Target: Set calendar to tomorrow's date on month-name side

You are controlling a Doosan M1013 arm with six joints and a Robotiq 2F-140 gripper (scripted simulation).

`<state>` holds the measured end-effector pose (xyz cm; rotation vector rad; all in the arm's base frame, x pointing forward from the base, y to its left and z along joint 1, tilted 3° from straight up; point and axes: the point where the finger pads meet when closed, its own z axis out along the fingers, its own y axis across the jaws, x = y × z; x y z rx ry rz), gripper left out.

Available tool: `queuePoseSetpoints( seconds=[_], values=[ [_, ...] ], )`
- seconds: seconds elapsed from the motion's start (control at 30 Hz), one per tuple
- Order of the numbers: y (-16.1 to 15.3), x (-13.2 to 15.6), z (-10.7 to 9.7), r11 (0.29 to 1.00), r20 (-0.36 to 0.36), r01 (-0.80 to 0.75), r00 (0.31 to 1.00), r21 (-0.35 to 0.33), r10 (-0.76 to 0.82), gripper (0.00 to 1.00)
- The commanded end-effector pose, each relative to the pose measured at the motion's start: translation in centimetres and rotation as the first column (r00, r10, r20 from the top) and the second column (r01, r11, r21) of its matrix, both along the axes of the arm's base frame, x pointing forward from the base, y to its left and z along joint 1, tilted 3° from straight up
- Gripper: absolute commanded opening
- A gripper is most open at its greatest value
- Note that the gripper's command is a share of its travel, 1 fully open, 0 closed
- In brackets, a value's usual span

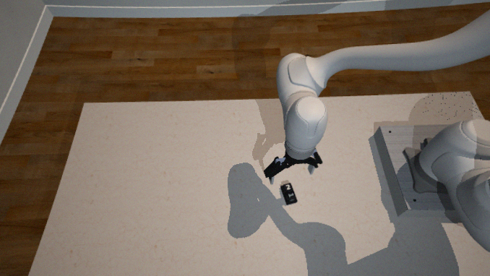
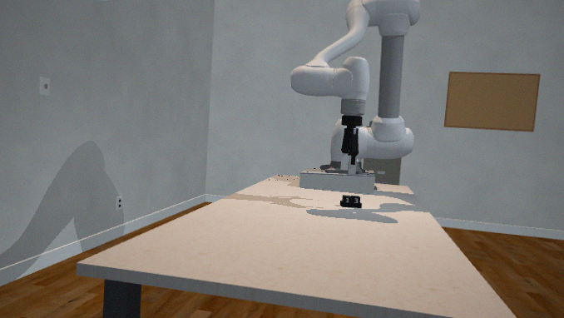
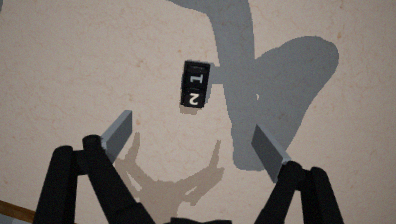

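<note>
The calendar [image 2: 350, 201] is a small black tray with two black cubes side by side, standing flat on the table. From above, one cube [image 1: 288, 187] [image 3: 193, 98] shows a white 2 on its top face and the other cube [image 1: 291, 196] [image 3: 198, 78] shows a 1. In the exterior view the side facing the camera shows two white digits, too small to read surely. My gripper [image 1: 292, 174] [image 2: 351, 166] [image 3: 194, 128] is open wide and empty. It hangs a little above the calendar, just beside the 2 cube, touching nothing.
The robot's grey base plate [image 1: 388, 159] [image 2: 337, 181] lies on the table's right side, behind the calendar in the exterior view. The arm's wrist [image 1: 305, 119] hangs over the table's middle. A wooden floor surrounds the table [image 1: 144, 180].
</note>
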<state>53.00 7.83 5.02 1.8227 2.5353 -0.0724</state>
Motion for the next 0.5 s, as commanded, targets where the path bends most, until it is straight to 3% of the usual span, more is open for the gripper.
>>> queuePoseSetpoints(
  seconds=[0.0,0.17,0.47],
  values=[
    [0.2,-0.1,0.6,1.000,-0.002,-0.002,1.000,0.004,0.002,1.00],
    [0.2,-0.1,1.1,1.000,-0.002,-0.002,1.000,0.004,0.002,1.00],
    [0.4,0.0,4.0,1.000,-0.002,-0.002,1.000,0.004,0.002,1.00]
  ],
)
